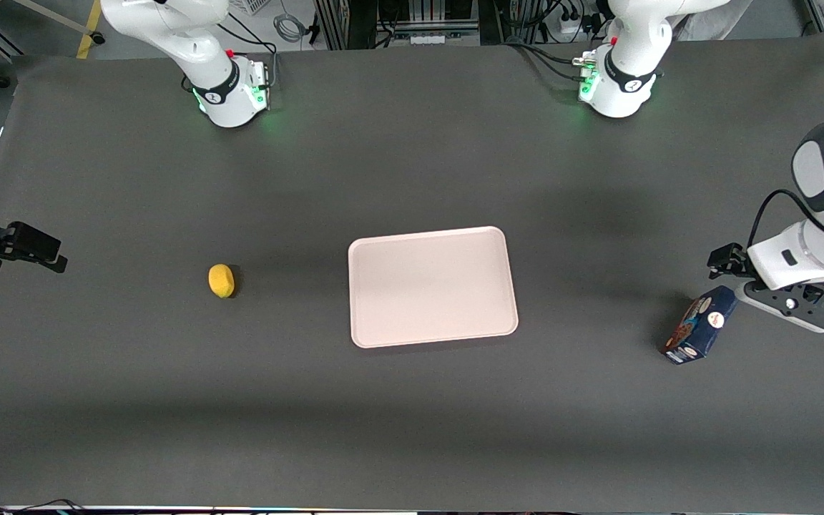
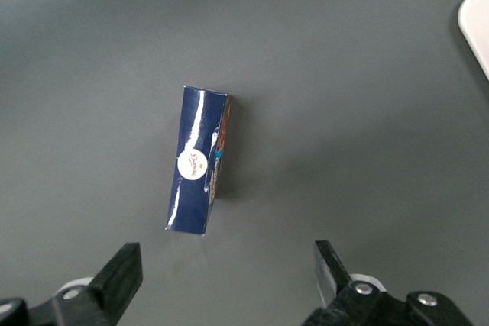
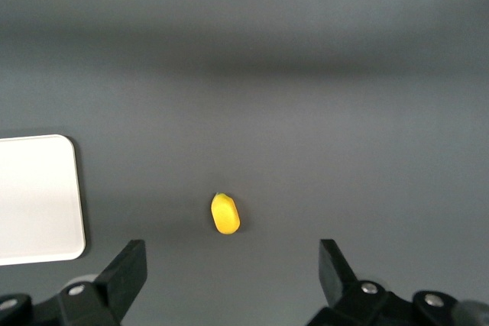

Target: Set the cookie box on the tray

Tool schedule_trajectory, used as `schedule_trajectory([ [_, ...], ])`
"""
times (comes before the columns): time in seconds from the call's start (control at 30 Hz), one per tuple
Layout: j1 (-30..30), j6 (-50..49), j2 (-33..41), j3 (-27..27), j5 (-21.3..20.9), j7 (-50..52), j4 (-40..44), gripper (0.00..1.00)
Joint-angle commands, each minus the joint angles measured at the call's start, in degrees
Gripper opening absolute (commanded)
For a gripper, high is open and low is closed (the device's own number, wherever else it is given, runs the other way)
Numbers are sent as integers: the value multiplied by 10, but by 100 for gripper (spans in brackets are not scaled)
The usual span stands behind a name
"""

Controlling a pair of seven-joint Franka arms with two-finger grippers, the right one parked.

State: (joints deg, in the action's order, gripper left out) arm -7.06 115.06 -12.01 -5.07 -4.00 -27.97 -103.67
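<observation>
Hovering at the working arm's end of the table, the claw (image 2: 228,276) hangs above the dark surface with its two fingers (image 2: 121,271) spread wide and nothing between them. From the wrist camera the gap between the fingers looks much broader than the narrow side of the cookie box (image 2: 199,159), which lies just ahead of the fingertips and apart from them, untouched. The box is dark blue with a round white logo on the face turned up toward the camera, and its long axis runs roughly along the claw's line of sight, tilted a little off it.

In the front view the claw (image 1: 734,279) sits just above and beside the upper end of the cookie box (image 1: 698,325), which rests on the table (image 1: 412,429). The pink tray (image 1: 432,286) lies well apart from the claw, toward the middle of the table, and holds nothing; only a corner of its rim (image 2: 477,24) shows at the edge of the wrist picture. A small yellow lump (image 1: 222,280) sits farther still, toward the parked arm's end, and has no part in the job.

As far as I can judge, the task is barely begun: the claw is near the box, but no grasp is made. Left to do are lowering around the box, closing on it, lifting, carrying it to the tray and setting it down inside the rim.
</observation>
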Motion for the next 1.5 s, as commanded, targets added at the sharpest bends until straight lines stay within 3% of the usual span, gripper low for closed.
schedule_trajectory([
  [0.0, 4, 32, -13, 2, -19, 19, -14, 100],
  [0.47, 0, 177, -35, 7, -19, 21, -97, 100],
  [1.47, -2, 283, -97, 16, -20, 15, -108, 100],
])
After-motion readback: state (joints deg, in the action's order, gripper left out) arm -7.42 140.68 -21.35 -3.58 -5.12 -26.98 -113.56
